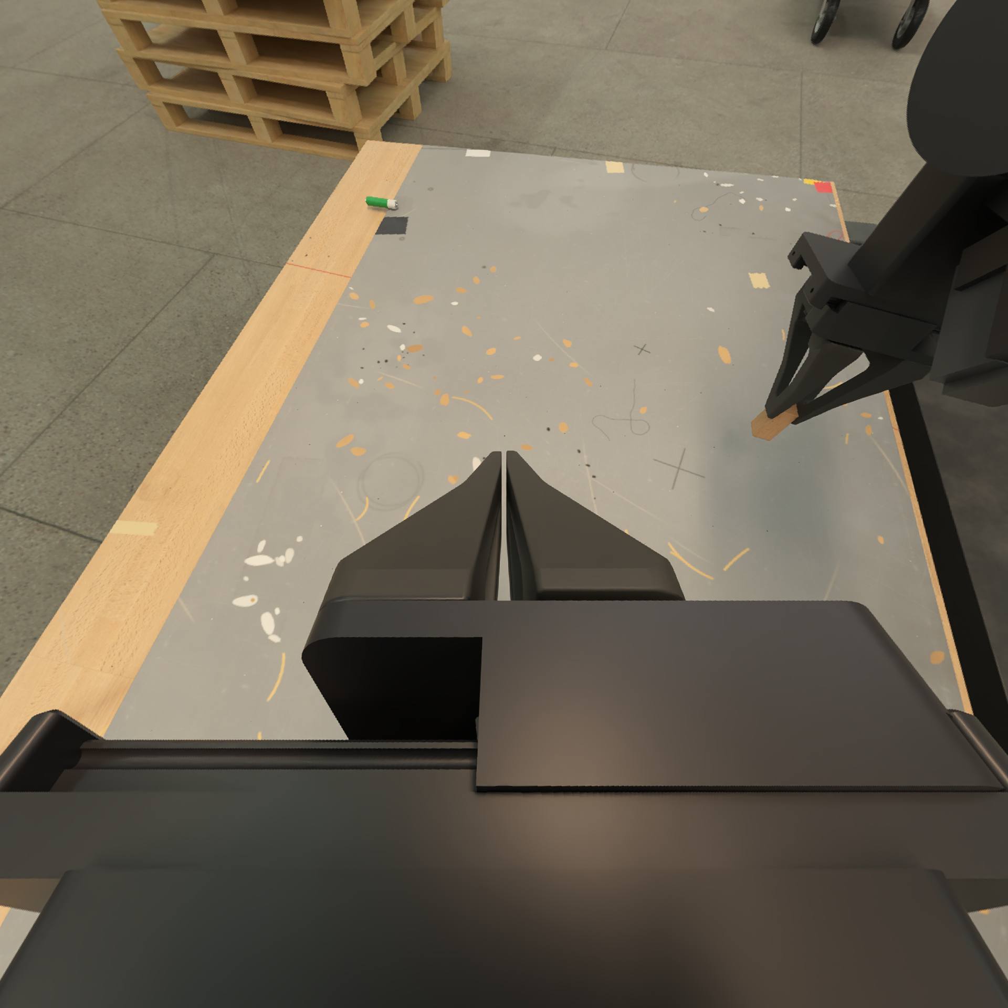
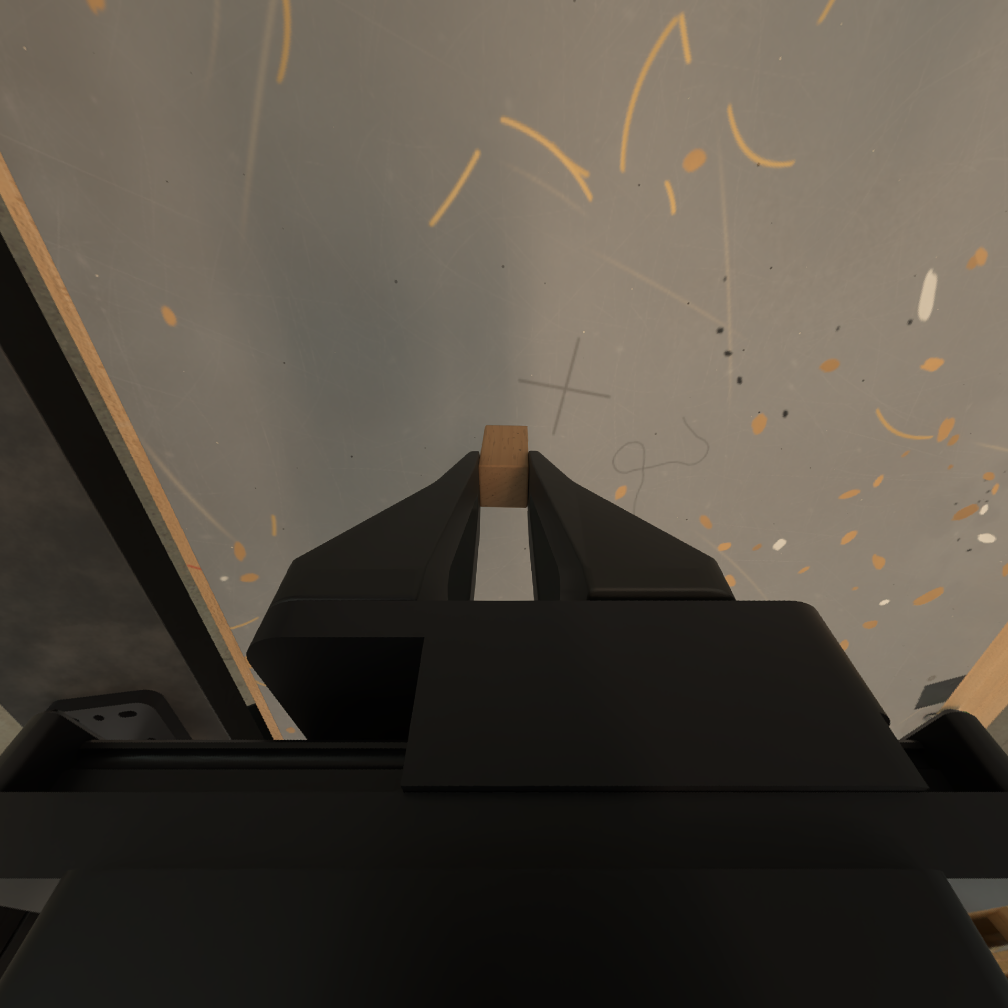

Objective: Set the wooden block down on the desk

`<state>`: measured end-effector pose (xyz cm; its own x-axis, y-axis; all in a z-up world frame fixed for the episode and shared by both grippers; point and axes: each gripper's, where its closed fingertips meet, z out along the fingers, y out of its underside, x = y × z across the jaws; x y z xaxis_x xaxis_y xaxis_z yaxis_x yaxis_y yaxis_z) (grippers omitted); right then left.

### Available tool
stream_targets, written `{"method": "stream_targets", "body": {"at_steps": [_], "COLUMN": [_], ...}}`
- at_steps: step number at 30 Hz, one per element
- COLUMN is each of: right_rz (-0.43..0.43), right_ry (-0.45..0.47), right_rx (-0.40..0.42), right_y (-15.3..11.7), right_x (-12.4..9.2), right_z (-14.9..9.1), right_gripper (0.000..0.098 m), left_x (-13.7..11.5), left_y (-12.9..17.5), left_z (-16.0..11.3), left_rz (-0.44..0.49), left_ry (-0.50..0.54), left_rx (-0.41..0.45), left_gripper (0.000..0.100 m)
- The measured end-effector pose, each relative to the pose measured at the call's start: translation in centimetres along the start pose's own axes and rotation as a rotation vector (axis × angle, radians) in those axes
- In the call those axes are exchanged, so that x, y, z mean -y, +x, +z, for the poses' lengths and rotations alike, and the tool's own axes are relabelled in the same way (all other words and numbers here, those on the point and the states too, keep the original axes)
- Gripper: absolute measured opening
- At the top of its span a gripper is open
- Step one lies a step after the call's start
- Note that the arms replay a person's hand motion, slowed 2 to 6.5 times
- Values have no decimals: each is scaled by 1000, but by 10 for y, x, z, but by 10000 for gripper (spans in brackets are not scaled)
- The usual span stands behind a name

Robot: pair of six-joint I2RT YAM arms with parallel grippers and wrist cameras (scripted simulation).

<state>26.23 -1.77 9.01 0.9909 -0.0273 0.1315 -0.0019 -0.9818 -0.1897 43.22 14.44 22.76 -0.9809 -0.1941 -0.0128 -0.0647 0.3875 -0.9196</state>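
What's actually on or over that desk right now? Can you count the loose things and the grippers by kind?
Wooden block: 1, pinched in the right gripper
Green cylinder: 1, lying on the desk's wooden edge strip
Grippers: 2, the right one and the left gripper, shut and empty
Total: 4

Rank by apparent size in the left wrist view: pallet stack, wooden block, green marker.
1. pallet stack, by far the largest, though cut off at the top edge.
2. wooden block, held in the right claw, partly covered.
3. green marker, about alike; it lies farther off, so this order is unsure.
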Motion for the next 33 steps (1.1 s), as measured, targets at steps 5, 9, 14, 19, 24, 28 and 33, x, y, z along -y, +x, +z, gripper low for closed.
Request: {"method": "stream_targets", "body": {"at_steps": [5, 9, 14, 19, 24, 28, 33], "right_rz": [8, 11, 8, 4, 1, -2, -6], "right_ry": [11, 18, 21, 20, 20, 20, 20], "right_rx": [18, 36, 49, 57, 63, 65, 69], "right_y": [-4, -10, -16, -22, -27, -31, -36], "right_x": [1, 2, 3, 3, 3, 3, 3], "right_z": [0, -1, -2, -3, -4, -4, -5], "right_gripper": [145, 145, 145, 145, 145, 145, 145], "left_x": [0, 0, 0, 0, 0, 0, 0], "left_y": [0, 0, 0, 0, 0, 0, 0], "left_z": [0, 0, 0, 0, 0, 0, 0], "left_rz": [0, 0, 0, 0, 0, 0, 0], "left_ry": [0, 0, 0, 0, 0, 0, 0], "left_rx": [0, 0, 0, 0, 0, 0, 0], "left_gripper": [14, 14, 14, 14, 14, 14, 14]}}
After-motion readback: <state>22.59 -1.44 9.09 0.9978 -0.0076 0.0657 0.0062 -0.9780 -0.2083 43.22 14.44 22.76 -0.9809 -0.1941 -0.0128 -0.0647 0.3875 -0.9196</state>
